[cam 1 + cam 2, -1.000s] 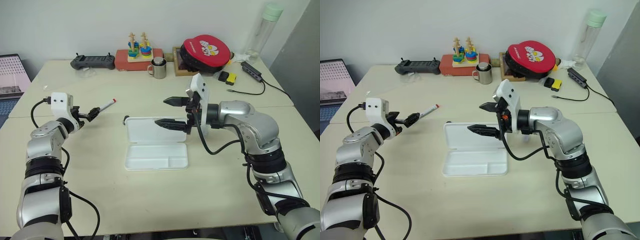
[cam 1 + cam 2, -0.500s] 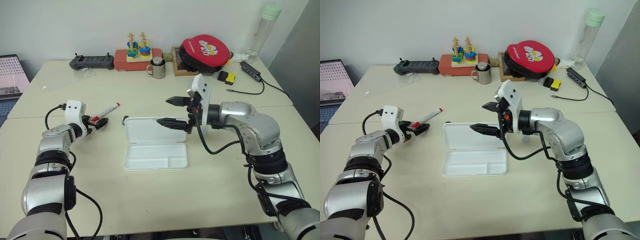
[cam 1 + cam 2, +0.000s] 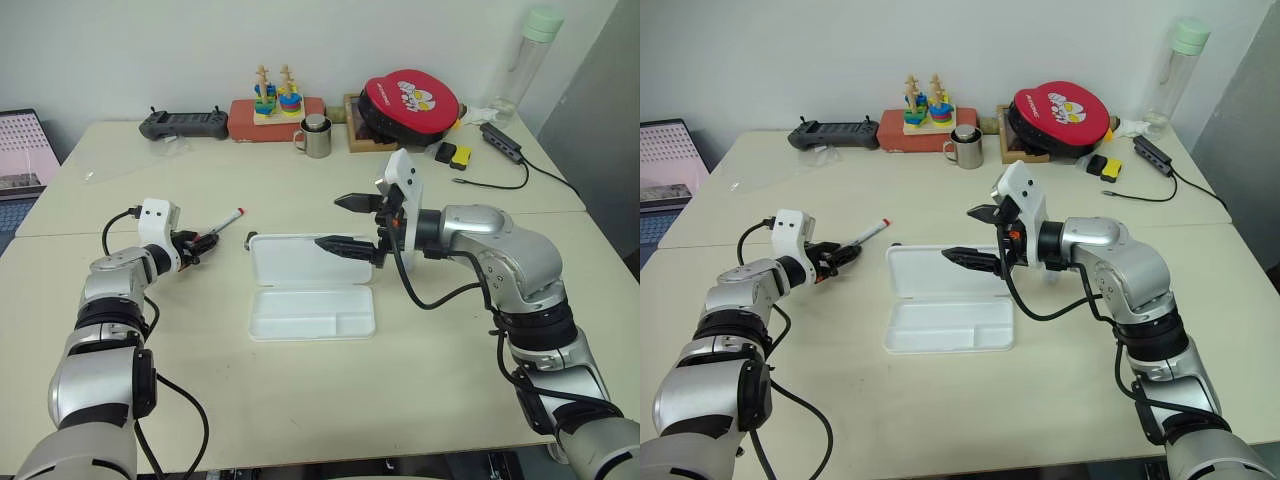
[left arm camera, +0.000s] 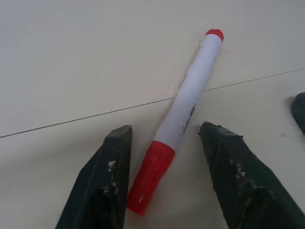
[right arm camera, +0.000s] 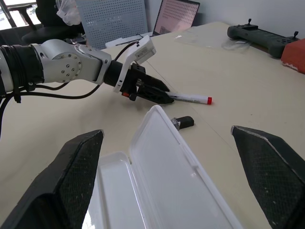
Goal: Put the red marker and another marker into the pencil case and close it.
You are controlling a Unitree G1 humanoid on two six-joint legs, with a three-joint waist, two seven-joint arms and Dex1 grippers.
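Observation:
The red marker (image 4: 188,112), white-barrelled with a red cap, lies flat on the table left of the pencil case. My left gripper (image 3: 203,242) is low over the table with its fingers (image 4: 110,167) standing apart on either side of the red cap, a gap showing on both sides. The white pencil case (image 3: 300,322) lies open in the middle, with its lid (image 5: 176,162) flat on the far side. My right gripper (image 3: 325,221) hovers wide open over the lid, pointing left. Another marker is hidden.
A tiny black stub (image 5: 183,122) lies at the lid's far left corner. Along the back stand a controller (image 3: 183,123), a stacking toy (image 3: 275,95), a steel mug (image 3: 318,137), a red round bag (image 3: 410,98) and a bottle (image 3: 528,60). A laptop (image 3: 20,150) sits at far left.
My left gripper has moved right and down to the table, and its fingers have narrowed around the marker's cap end. The marker's far tip shifted slightly right. The right arm kept still.

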